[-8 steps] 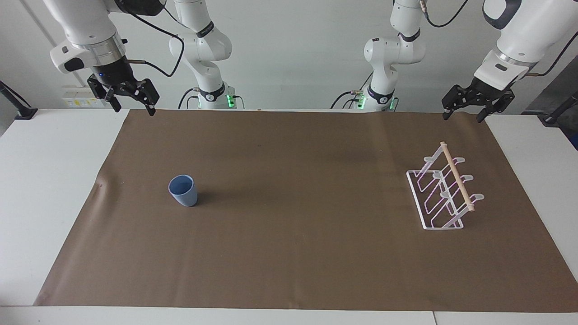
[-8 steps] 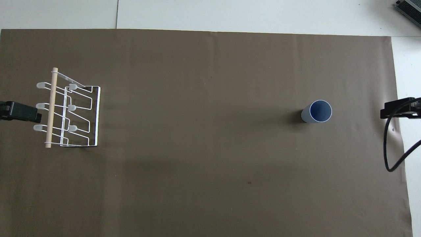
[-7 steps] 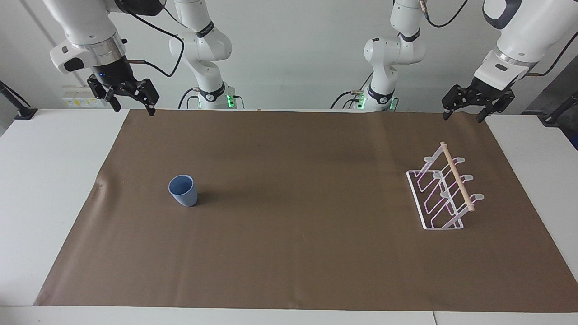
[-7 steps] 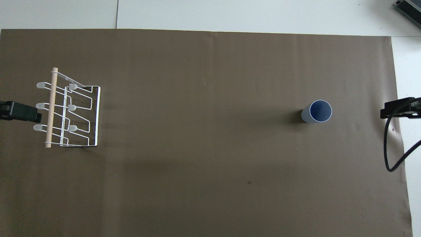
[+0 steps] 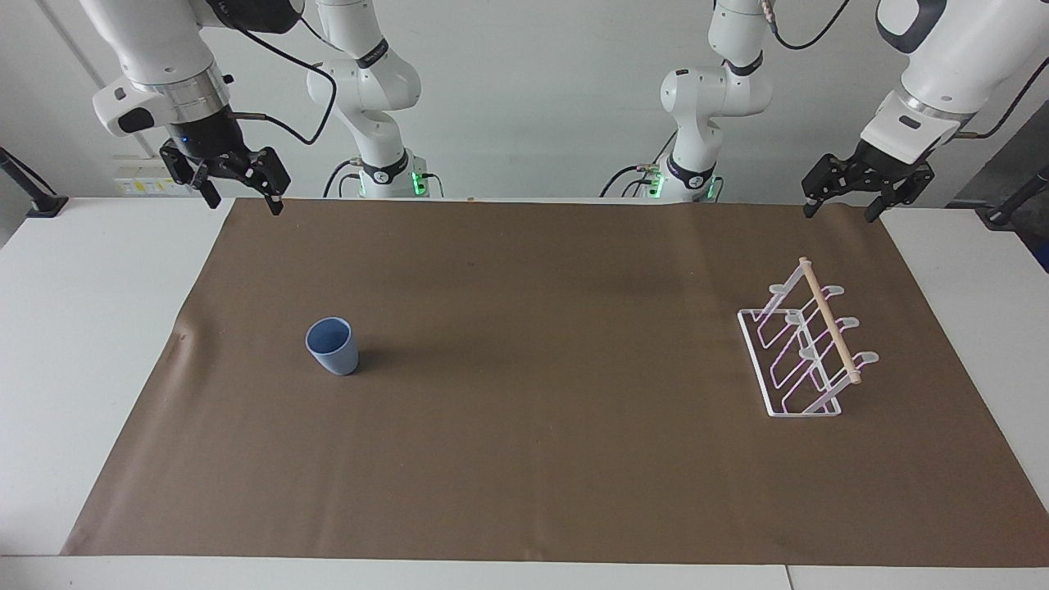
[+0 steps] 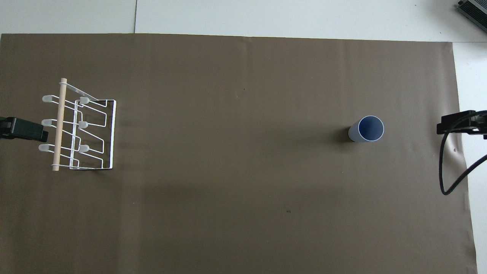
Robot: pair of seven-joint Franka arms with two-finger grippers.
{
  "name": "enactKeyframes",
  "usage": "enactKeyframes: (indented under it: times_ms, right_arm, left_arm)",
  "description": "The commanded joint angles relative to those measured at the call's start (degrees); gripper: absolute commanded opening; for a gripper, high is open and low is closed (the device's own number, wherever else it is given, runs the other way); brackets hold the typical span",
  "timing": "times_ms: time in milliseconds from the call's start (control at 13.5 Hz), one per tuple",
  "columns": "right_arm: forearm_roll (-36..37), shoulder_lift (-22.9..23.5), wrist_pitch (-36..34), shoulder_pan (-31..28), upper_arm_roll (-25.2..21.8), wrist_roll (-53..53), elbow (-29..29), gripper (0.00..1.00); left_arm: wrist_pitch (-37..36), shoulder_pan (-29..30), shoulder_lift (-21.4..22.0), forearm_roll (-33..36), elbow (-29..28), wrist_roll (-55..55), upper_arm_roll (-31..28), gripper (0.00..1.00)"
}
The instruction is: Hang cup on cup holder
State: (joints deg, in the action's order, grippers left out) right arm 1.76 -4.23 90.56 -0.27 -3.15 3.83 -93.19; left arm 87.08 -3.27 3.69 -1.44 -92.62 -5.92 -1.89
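Cup [image 5: 332,347]: one light-blue handleless tumbler, upright on brown mat [image 5: 524,459] toward right arm's end. One white wire cup holder [image 5: 807,351]. Right gripper [image 5: 239,201] and left gripper [image 5: 841,213], fingers spread, raised.

One camera is looking down from high across the table, facing my two arm bases, taking in the whole brown mat [image 5: 524,459]. A second is hanging above the table, looking straight down, closer in. Both are sharing the mat, the cup [image 5: 333,347] [image 6: 366,129] and the cup holder [image 5: 807,351] [image 6: 78,127], half a turn apart.
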Motion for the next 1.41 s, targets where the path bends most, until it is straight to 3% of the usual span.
enactKeyframes:
  times_ms: [0,297,520,742,891,1114,1336]
  right_arm:
    - [-0.53,-2.01,1.47,-0.17,0.16,0.48,-2.96,1.0]
    - [-0.62,-0.79,2.43,-0.17,0.25,-2.34,-2.79,1.0]
    - [-1.06,2.9,6.55,-0.08,0.25,-2.25,-2.34,1.0]
    - [-1.24,3.0,13.21,-0.08,0.25,-5.22,-8.56,1.0]
    - [-1.33,3.26,21.55,-0.08,0.25,-8.48,-14.88,1.0]
    - [-1.41,9.39,28.86,-0.52,0.25,-11.03,-16.05,1.0]
    - [-1.41,11.44,34.3,-0.34,0.25,-13.48,-19.64,1.0]
  left_arm:
    - [-0.69,0.1,0.35,0.47,-0.37,-0.15,-0.04,1.0]
    - [-0.6,0.1,0.35,0.56,-0.37,-0.15,-0.04,1.0]
    - [-0.69,0.1,0.35,0.47,-0.37,-0.15,-0.04,1.0]
    - [-0.6,0.1,0.35,0.47,-0.37,-0.15,-0.04,1.0]
    - [-0.69,0.1,0.35,0.56,-0.37,-0.15,-0.04,1.0]
    - [-0.69,0.1,0.35,0.47,-0.37,-0.15,-0.04,1.0]
    - [-0.69,0.1,0.35,0.47,-0.37,-0.15,-0.04,1.0]
